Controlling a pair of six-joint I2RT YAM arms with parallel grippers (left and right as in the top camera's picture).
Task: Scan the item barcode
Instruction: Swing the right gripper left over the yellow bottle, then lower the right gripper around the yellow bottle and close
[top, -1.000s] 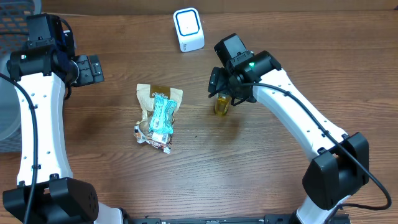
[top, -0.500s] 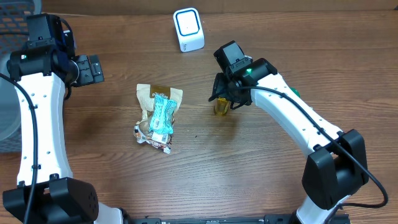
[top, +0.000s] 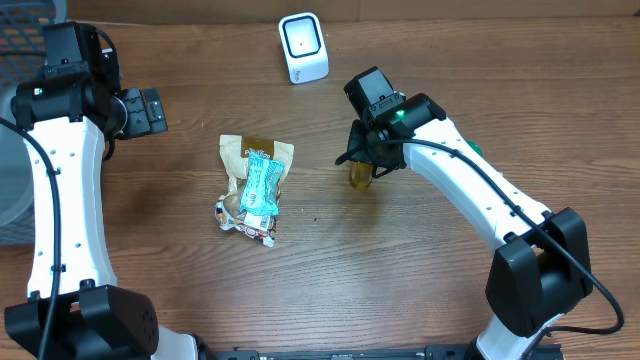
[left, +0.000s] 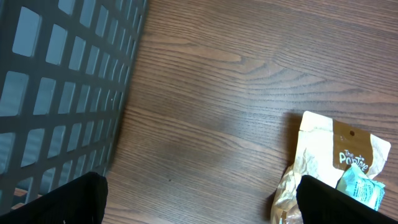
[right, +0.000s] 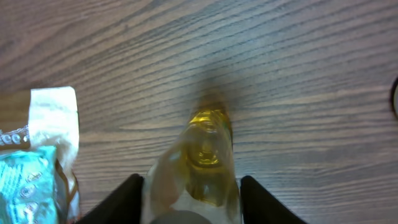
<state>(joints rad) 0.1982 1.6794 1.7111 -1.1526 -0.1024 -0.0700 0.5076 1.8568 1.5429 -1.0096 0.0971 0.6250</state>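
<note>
I am looking down on a brown wood-grain desk (top: 400, 290), the largest item in view. A dark grid-walled basket (left: 62, 93) stands at its far left corner. The left gripper (top: 150, 110) hovers beside that basket, well apart from everything else. Its fingers (left: 68, 202) are spread wide at the two lower corners of the wrist view, with only bare desk between them. Near the middle of the desk lies a heap of snack packets (top: 253, 190): a tan pouch with a pale teal wrapper on top and a crumpled printed wrapper at the near end. A white barcode scanner (top: 303, 47) with a blue-ringed face stands at the far edge, well apart from the heap. The task item, a small yellow bottle (top: 360, 177), stands right of the packets and nearer me than the scanner, touching neither. The right gripper (top: 368, 150) is directly over it. In the right wrist view its fingers (right: 127, 193) have narrowed onto the bottle, one against each side. I cannot tell whether the bottle's base is on the desk or just off it.
</note>
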